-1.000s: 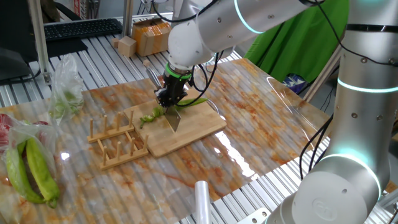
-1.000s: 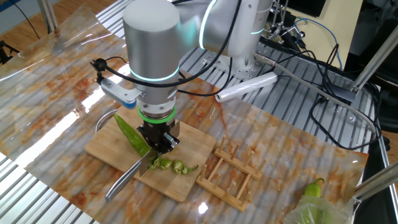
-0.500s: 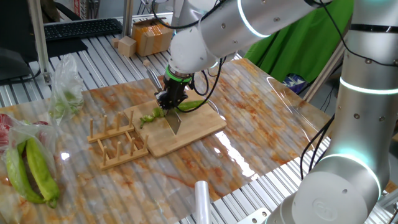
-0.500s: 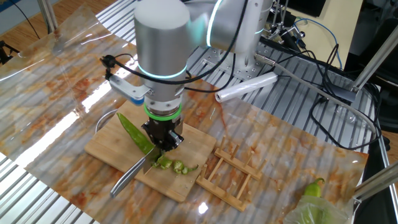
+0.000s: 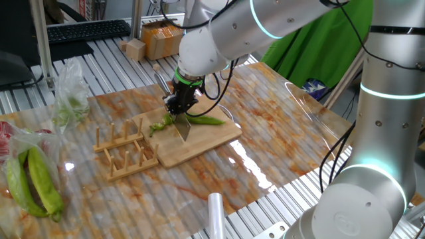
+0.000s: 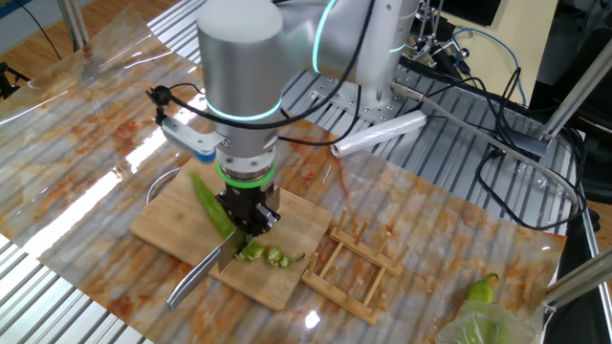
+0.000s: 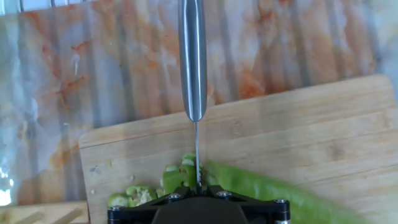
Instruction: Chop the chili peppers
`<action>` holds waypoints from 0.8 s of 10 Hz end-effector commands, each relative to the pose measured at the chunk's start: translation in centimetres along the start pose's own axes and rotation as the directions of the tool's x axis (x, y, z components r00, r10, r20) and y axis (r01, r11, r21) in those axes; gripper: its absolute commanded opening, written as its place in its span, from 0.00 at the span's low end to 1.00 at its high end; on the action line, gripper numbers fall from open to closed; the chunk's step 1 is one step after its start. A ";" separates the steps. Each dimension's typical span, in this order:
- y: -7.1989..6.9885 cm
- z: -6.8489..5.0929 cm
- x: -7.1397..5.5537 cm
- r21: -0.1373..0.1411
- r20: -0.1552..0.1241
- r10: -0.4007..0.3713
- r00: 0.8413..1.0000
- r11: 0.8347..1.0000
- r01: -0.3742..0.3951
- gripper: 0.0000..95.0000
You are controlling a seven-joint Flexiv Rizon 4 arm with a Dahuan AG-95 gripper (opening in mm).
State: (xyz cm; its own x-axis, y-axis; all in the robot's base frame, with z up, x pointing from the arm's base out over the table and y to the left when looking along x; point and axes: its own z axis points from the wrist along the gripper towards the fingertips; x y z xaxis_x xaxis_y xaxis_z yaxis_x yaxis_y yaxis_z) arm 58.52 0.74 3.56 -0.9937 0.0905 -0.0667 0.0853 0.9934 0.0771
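End effector [image 6: 246, 222] clamps knife [image 7: 193, 68], blade on chili [image 7: 261, 186], cutting board [image 7: 311, 137].

Steel knife [image 7: 193, 59] ran toward 12 o'clock; its blade met the long green chili [image 7: 261, 185] on the bamboo cutting board [image 7: 311, 130], with green slices [image 7: 134, 195] at 7 o'clock.

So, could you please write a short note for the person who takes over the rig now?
Gripper: jaws shut on the knife, pointing down over the board.
Chili: lies on the board, the blade at its cut end.
Slices: a small pile on the board beside the blade, toward the wooden rack.
Done: one end chopped.
Left: most of the chili is uncut.
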 end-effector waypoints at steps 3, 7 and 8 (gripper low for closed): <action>0.2 0.7 0.9 0.012 -0.015 0.012 1.000 1.000 -0.012 0.00; 0.1 -1.0 1.1 0.000 -0.058 0.016 0.998 1.000 -0.016 0.00; 0.0 -1.1 1.2 0.000 -0.059 0.017 0.998 1.000 -0.017 0.00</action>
State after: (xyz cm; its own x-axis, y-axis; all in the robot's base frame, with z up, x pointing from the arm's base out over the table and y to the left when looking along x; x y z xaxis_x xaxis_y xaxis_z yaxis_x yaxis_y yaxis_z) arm 57.44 0.77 4.54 -0.9951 0.0990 0.0036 0.0990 0.9924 0.0734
